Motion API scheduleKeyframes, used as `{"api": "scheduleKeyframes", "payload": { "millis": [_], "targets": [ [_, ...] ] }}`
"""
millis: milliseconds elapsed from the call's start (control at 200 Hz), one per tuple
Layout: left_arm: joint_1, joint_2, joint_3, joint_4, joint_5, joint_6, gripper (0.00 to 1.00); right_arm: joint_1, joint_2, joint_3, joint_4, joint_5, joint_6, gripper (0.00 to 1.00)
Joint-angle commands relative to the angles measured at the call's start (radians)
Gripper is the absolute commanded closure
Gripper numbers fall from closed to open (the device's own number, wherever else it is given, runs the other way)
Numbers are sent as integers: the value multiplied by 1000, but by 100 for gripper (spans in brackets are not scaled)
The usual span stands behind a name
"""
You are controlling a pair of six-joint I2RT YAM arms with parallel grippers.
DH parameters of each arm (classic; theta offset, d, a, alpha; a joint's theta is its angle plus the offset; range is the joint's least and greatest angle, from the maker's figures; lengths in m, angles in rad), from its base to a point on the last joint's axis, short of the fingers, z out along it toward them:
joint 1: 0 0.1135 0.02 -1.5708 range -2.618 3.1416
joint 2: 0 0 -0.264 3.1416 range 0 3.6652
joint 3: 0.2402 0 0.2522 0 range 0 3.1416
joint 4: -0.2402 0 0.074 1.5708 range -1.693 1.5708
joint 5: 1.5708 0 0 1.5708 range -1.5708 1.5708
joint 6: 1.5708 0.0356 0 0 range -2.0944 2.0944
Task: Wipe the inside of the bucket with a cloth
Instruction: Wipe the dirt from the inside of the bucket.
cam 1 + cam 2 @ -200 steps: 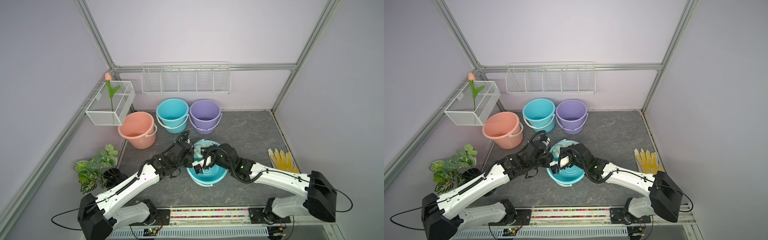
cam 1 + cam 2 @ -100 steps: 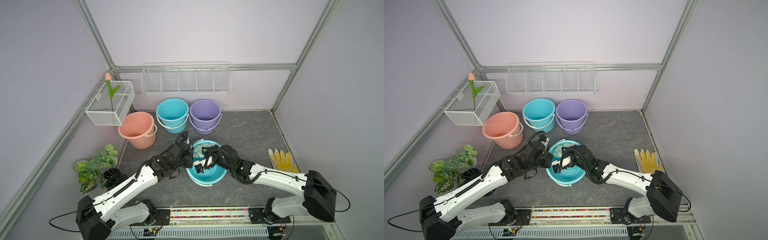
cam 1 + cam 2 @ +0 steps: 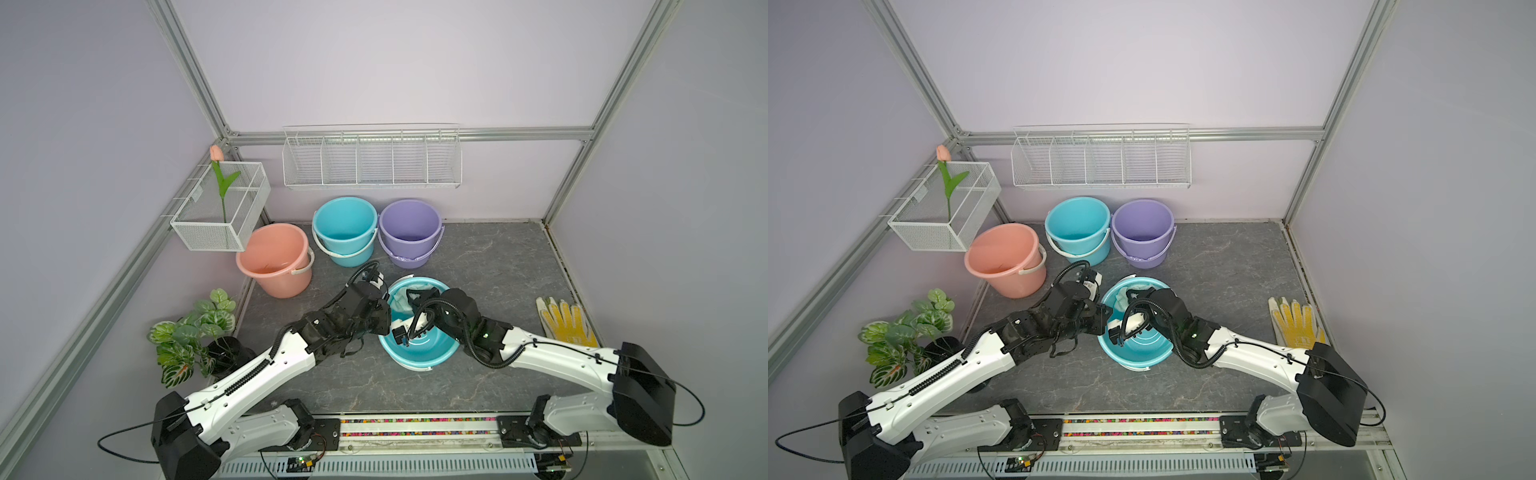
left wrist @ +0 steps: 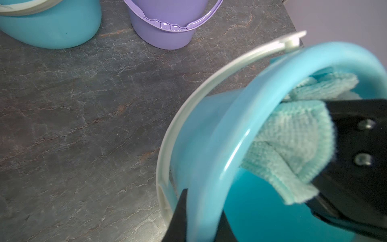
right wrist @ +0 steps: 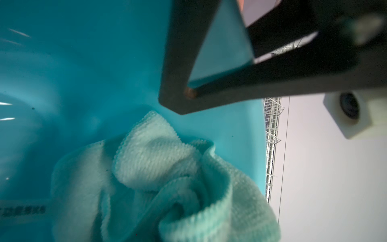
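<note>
A teal bucket [image 3: 424, 351] [image 3: 1142, 351] sits tilted on the dark floor in both top views. My left gripper [image 3: 392, 330] [image 4: 201, 222] is shut on the bucket's near rim, one finger outside the wall and one inside. The pale mint cloth [image 3: 400, 302] [image 4: 293, 142] [image 5: 167, 178] lies bunched against the bucket's inner wall [image 5: 62, 73]. My right gripper [image 3: 412, 298] reaches into the bucket and is shut on the cloth. Its black fingers [image 4: 360, 142] show behind the cloth in the left wrist view. In the right wrist view the cloth hides them.
A pink bucket [image 3: 276, 257], a second teal bucket [image 3: 345, 228] and a purple bucket [image 3: 409, 230] stand behind. A yellow-and-white glove [image 3: 567, 322] lies to the right, a potted plant [image 3: 193, 332] to the left. A wire basket [image 3: 220, 208] and a wire shelf [image 3: 372, 156] hang on the walls.
Only slight shifts: the right gripper and the cloth have moved a little inside the bucket. The left grip on the rim is unchanged.
</note>
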Motion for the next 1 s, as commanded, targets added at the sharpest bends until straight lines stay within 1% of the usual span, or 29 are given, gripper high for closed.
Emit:
{"api": "scheduleKeyframes", "payload": {
  "millis": [0, 120, 165, 375, 555, 640, 740, 855, 995],
  "targets": [
    [-19, -9, 36, -3, 73, 20, 100, -20, 63, 42, -5, 18, -74, 93],
    [-22, -3, 39, 2, 77, 25, 100, -32, 134, 51, -37, 8, -68, 93],
    [-23, 1, 39, 6, 80, 26, 100, -37, 165, 85, -39, 5, -61, 93],
    [-25, 10, 42, 8, 81, 33, 100, -50, 312, 96, 5, -5, -26, 93],
    [-25, 3, 37, 9, 76, 31, 100, -53, 364, 117, -49, -35, 42, 93],
    [-26, 4, 36, 6, 71, 32, 100, -53, 348, 110, -48, -30, 59, 93],
    [-28, 3, 35, 2, 63, 28, 100, -53, 290, 95, -53, -23, 62, 93],
    [-28, 6, 36, 1, 51, 25, 100, -49, 187, 77, -105, -16, 58, 93],
    [-27, 0, 30, 0, 29, 17, 100, -31, 38, 63, -222, -8, 61, 93]
  ]
}}
